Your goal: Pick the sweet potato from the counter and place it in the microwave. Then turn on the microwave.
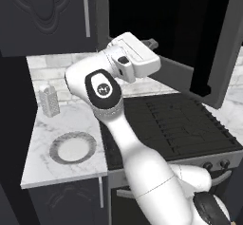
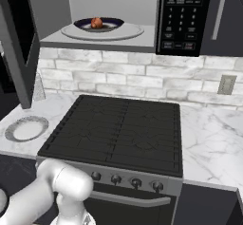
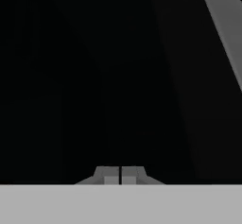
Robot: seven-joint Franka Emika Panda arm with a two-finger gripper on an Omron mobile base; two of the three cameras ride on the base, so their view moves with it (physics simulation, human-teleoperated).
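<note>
One big job is left for me: the microwave [image 2: 114, 34] stands open, so I should swing its door [image 1: 209, 43] shut squarely, pushing near the free edge, before pressing the button panel [image 2: 182, 15]. Inside, the sweet potato [image 2: 97, 23] sits in a bowl [image 2: 111, 23] on the round plate [image 2: 135, 30]. My gripper [image 3: 121, 175] is pinched shut, holding nothing.
</note>
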